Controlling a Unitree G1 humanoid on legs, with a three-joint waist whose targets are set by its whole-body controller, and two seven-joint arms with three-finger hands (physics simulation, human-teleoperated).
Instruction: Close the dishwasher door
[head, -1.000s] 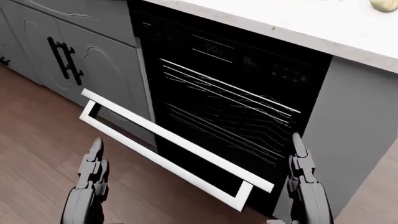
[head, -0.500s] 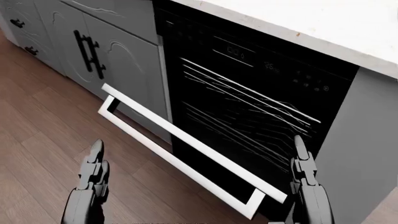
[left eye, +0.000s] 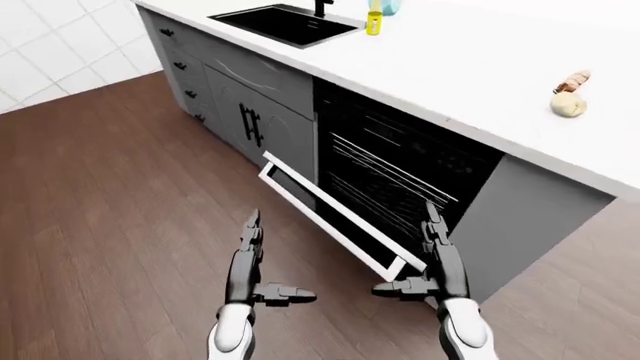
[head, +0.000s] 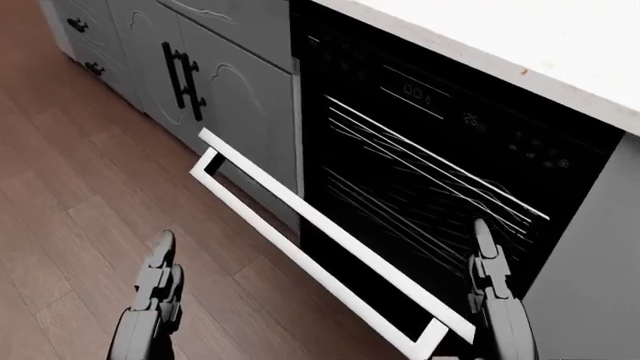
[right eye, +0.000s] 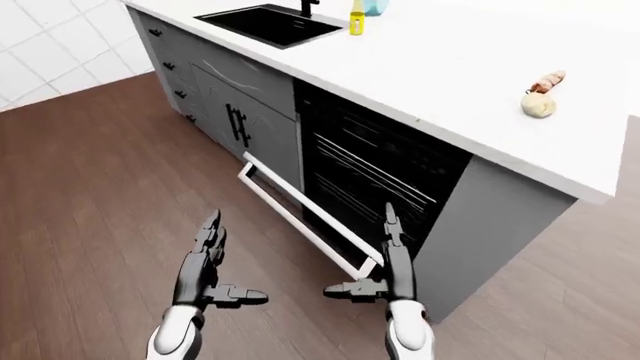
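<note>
The dishwasher (left eye: 400, 161) sits under the white counter (left eye: 470, 67), right of the grey cabinets (left eye: 245, 112). Its door (left eye: 335, 217) hangs open, only its white frame showing as an outline tilted down over the wood floor (left eye: 110, 195). The interior is black; thin rack lines show, but the racks themselves are hard to make out.

The left hand (left eye: 248, 262) hovers over the floor left of the door, fingers straight and spread, holding nothing. The right hand (left eye: 437, 259) is likewise splayed and empty, near the door's lower right corner; contact cannot be confirmed.

The head view cuts off both wrists. On the counter: a black sink (left eye: 285, 24), a yellow bottle (left eye: 373, 22), and small pale items (left eye: 570, 97) too small to identify.
</note>
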